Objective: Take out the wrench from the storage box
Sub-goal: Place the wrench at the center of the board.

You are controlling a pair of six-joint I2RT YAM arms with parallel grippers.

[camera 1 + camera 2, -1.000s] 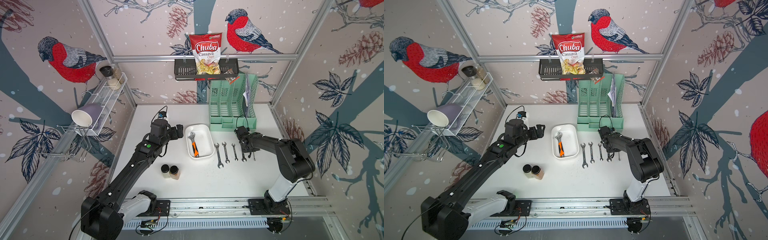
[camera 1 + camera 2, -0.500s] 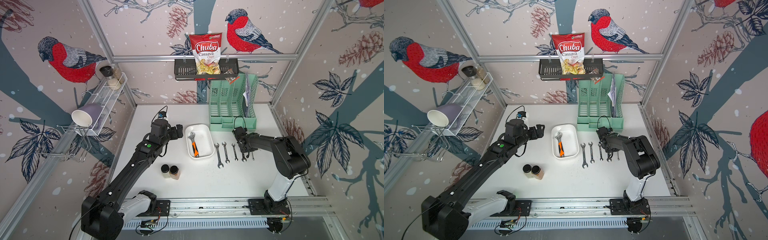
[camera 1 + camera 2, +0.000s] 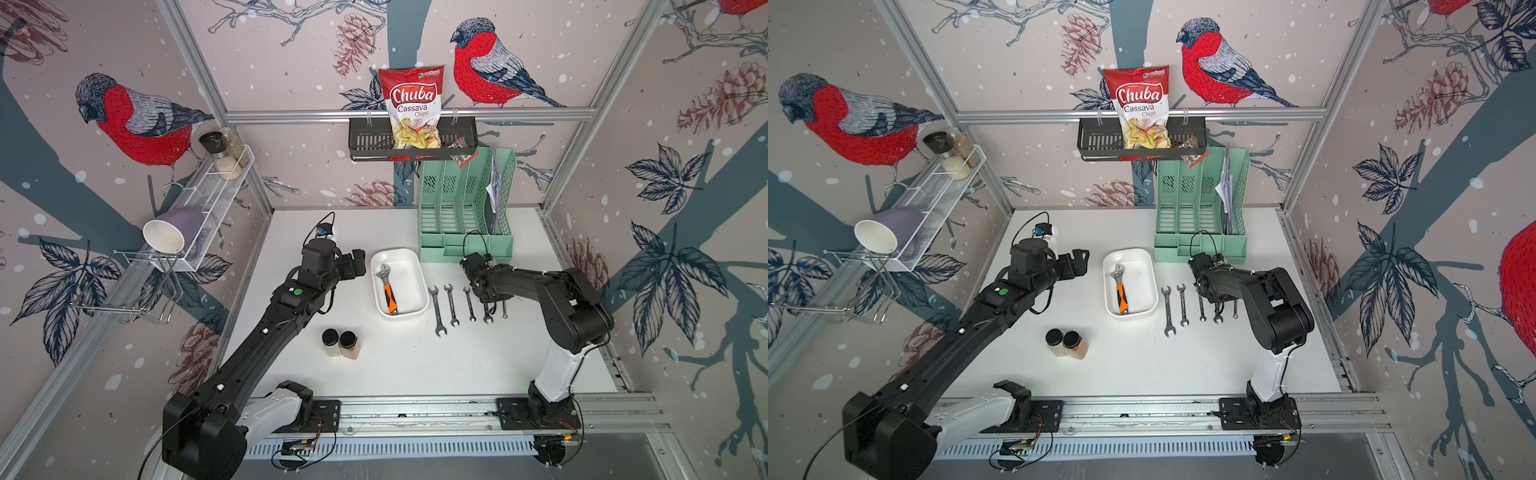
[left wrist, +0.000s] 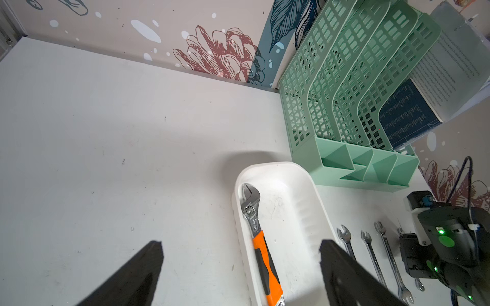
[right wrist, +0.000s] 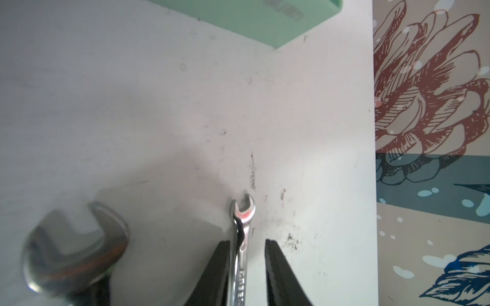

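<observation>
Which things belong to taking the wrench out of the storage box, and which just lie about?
Job: orange-handled steel adjustable wrench; shallow white plastic storage box.
Lying about: two black-lidded jars; mint-green slotted plastic organizer; red chips bag.

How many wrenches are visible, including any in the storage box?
6. One orange-handled adjustable wrench lies in the storage box; five open-end wrenches lie in a row on the table beside it, the outer two partly hidden under the right gripper.

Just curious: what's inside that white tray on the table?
Only an adjustable wrench with an orange-and-black handle, lying lengthwise in the white tray. The rest of its floor shows bare; only the strip under the wrench is hidden.
</observation>
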